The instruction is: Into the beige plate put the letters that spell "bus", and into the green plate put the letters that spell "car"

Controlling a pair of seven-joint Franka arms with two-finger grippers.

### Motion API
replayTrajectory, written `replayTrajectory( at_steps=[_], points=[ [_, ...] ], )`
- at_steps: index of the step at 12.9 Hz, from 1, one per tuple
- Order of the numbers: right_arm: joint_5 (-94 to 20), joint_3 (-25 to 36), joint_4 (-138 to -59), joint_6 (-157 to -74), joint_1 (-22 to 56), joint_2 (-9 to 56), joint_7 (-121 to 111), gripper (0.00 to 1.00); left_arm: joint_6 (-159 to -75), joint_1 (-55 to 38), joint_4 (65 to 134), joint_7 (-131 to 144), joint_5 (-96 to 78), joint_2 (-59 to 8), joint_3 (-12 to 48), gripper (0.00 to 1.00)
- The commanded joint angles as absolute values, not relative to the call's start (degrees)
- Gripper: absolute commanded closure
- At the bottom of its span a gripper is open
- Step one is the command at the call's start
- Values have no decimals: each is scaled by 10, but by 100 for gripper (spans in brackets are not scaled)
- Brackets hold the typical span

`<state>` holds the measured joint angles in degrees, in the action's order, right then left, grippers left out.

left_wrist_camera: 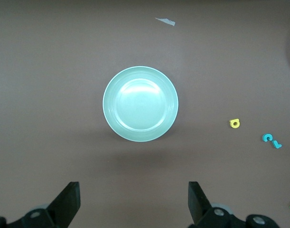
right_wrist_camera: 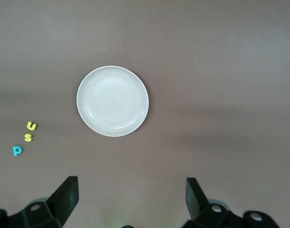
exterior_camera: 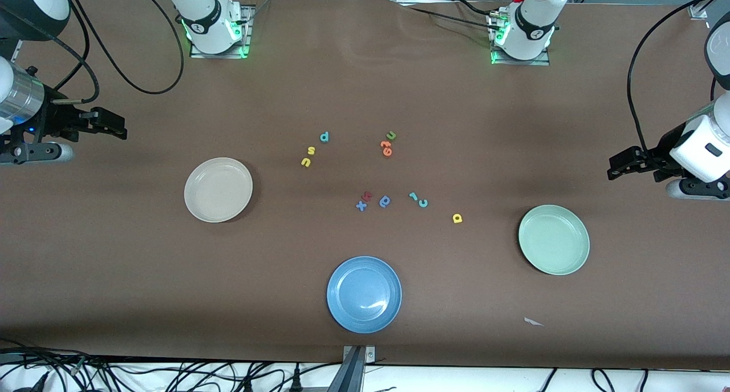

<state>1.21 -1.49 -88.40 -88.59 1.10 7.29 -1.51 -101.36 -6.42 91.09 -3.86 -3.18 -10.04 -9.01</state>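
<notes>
The left gripper (left_wrist_camera: 133,204) was held with fingers spread and empty, up near the green plate (exterior_camera: 554,239); the right gripper (right_wrist_camera: 130,202), likewise spread and empty, near the beige plate (exterior_camera: 218,189). Both plates were bare. The yellow u (exterior_camera: 305,162), yellow s (exterior_camera: 311,150) and teal stemmed letter (exterior_camera: 324,136) were clustered mid-table. The teal r (exterior_camera: 413,196), teal c (exterior_camera: 423,203) and yellow a (exterior_camera: 457,218) were found nearer the green plate.

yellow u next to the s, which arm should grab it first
Right. The yellow u lies beside the beige plate, toward the right arm's end of the table, where the right pincer hangs open. The left pincer waits open near the green plate.
</notes>
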Motion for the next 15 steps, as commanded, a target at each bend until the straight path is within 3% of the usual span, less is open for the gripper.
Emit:
replayTrajectory(
  at_steps=[1, 9, 15],
  points=[
    [1, -14, -873, -876, 8, 78, -9, 0, -1012, -67, 912, -46, -14, -97, -90, 0],
    [-3, -13, -874, -876, 8, 78, -8, 0, -1010, -83, 911, -28, -14, -93, -91, 0],
    [-3, -13, -875, -876, 8, 78, -9, 0, -1017, -98, 911, -5, -18, -160, -84, 0]
  ],
)
